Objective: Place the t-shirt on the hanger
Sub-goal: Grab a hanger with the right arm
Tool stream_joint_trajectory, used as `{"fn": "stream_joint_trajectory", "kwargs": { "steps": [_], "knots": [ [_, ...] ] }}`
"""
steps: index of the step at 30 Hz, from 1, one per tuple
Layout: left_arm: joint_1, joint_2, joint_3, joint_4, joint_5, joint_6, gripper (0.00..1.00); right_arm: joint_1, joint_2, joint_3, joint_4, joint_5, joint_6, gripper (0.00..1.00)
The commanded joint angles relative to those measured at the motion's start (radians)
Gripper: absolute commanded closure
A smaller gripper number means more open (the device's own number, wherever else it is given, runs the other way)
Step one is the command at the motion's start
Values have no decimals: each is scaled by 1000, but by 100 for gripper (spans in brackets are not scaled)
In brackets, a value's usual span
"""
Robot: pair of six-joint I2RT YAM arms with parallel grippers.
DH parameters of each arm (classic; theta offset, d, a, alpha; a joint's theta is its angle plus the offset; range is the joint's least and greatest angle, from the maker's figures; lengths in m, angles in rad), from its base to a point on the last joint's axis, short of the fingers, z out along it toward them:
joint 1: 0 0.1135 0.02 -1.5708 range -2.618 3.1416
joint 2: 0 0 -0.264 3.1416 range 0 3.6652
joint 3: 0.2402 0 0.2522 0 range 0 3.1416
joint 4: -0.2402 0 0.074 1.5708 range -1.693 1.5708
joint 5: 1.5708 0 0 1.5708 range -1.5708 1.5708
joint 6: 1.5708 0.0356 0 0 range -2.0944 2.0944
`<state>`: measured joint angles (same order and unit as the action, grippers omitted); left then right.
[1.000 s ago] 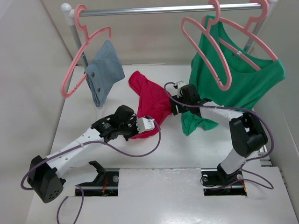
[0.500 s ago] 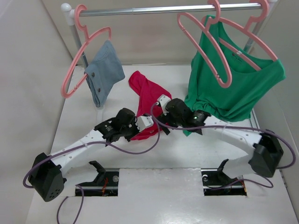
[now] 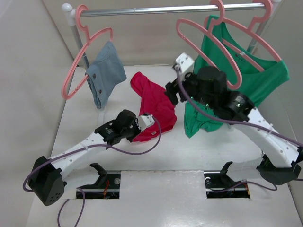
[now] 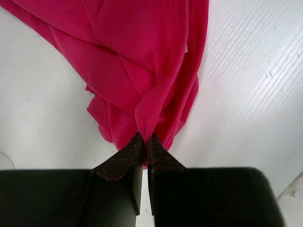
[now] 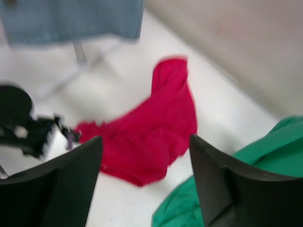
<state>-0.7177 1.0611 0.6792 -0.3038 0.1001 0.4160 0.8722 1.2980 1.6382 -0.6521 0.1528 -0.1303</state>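
Hem of t-shirt [image 4: 142, 61] pinched in left end effector [image 4: 145, 142] — jaws together.

Crimson t-shirt [image 3: 154, 101], green top [image 3: 265, 80]

A robot test cell in a lab is shown. A white table [image 3: 94, 142] is boxed in by plain white walls [image 3: 28, 71]. A left arm [image 3: 80, 149] and a right arm [image 3: 265, 135] are bolted to plates [image 3: 227, 182] at its near edge, and purple cables [image 3: 142, 152] are left exposed. A small rail [image 3: 156, 9] is set at the back. Clothes are staged as props: a t-shirt [image 3: 154, 101] is laid on the table and a green top [image 3: 255, 90] is hung.
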Motion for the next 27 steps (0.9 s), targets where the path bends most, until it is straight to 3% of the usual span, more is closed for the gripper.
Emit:
{"fn": "stream_joint_trajectory", "kwargs": {
  "steps": [1,3,7,11,13,16,19,23,24,26,27],
  "knots": [
    [4,-33,-15,31,-5,-19,100,-10,9,259,-52,40,-83,20],
    [4,-42,-33,40,-14,-19,100,-68,35,438,-78,97,-92,14],
    [4,-53,-43,61,-14,-19,100,-204,72,586,-98,129,-156,11],
    [4,-62,-52,61,-5,-19,100,-334,116,633,-139,163,-166,1],
    [4,-72,-52,61,6,-8,100,-407,135,643,-152,168,-157,1],
    [15,-72,-52,61,6,-8,100,-510,155,652,-152,-34,-157,0],
    [15,-81,-61,71,6,-8,100,-565,208,661,-210,-139,-135,0],
    [24,-81,-61,71,6,-8,100,-651,198,542,-130,-241,-98,7],
    [24,-90,-61,71,6,-8,100,-660,198,542,-100,-261,-98,13],
    [24,-90,-61,71,6,-8,100,-670,216,554,-100,-324,-98,31],
    [24,-90,-61,71,6,-8,100,-679,216,554,-100,-346,-98,55]
  ]
}}
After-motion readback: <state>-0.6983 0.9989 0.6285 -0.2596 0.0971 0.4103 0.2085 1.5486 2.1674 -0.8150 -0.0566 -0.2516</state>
